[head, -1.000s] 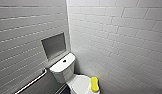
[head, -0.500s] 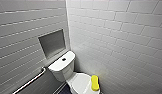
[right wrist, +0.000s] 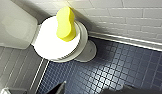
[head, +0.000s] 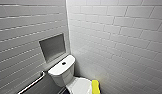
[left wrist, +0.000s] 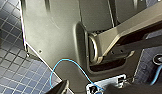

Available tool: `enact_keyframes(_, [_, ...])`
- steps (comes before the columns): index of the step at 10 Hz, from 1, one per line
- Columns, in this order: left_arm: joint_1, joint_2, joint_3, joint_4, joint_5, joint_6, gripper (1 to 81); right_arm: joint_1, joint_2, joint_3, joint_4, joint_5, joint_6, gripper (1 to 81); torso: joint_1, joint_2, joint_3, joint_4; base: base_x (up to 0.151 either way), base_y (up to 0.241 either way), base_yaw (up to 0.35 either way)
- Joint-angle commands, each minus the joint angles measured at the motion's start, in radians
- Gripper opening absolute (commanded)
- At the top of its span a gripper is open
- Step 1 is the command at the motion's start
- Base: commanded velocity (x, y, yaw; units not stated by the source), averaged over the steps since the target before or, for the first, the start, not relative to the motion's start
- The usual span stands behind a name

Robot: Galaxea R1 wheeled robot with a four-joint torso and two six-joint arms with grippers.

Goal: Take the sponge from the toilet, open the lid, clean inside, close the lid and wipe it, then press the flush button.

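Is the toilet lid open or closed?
Closed: the lid lies flat, and the sponge rests on top of it.

Sponge (right wrist: 64, 24) on closed lid (right wrist: 50, 45)

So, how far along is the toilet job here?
Nothing looks done yet: the yellow sponge lies untouched on the closed lid of the toilet. In hand is only the approach, with the right wrist camera looking down on it from above. Left: grasping the sponge, opening the lid, cleaning inside, closing, wiping, and pressing the flush button.
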Motion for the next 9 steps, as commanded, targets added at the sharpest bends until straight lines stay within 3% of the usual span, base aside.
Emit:
enact_keyframes(1, [-0.008, -0.002, 0.004, -0.005, 0.066, 0.006, 81.1, 0.123, -0.047, -0.005, 0.003, -0.04, 0.017, 81.1, 0.061, -0.094, 0.0, 0.0, 0.0, 0.0, 0.0])
enact_keyframes(2, [-0.008, -0.002, 0.004, -0.005, 0.067, 0.006, 81.1, 0.14, -0.045, -0.007, 0.005, -0.056, 0.017, 81.1, 0.146, -0.227, 0.0, 0.0, 0.0, 0.0, 0.0])
enact_keyframes(3, [0.0, -0.002, 0.004, -0.005, 0.07, 0.006, 81.1, 0.156, -0.041, -0.009, 0.005, -0.073, 0.017, 81.1, 0.111, -0.174, 0.0, 0.0, 0.0, 0.0, 0.0])
enact_keyframes(6, [0.018, -0.005, 0.001, -0.002, 0.064, 0.006, 81.1, 0.183, -0.007, -0.036, 0.0, -0.092, 0.017, 81.1, 0.181, -0.286, 0.0, 0.0, 0.0, 0.0, 0.0])
enact_keyframes(7, [0.023, -0.002, 0.003, -0.002, 0.063, 0.006, 81.1, 0.185, 0.005, -0.044, -0.001, -0.096, 0.017, 81.1, 0.204, -0.324, -0.087, 0.0, 0.0, 0.0, 0.0])
enact_keyframes(9, [0.029, -0.002, 0.004, -0.002, 0.064, 0.006, 81.1, 0.197, 0.015, -0.05, -0.006, -0.096, 0.017, 81.1, 0.24, -0.381, -0.114, 0.0, 0.0, 0.0, 0.0])
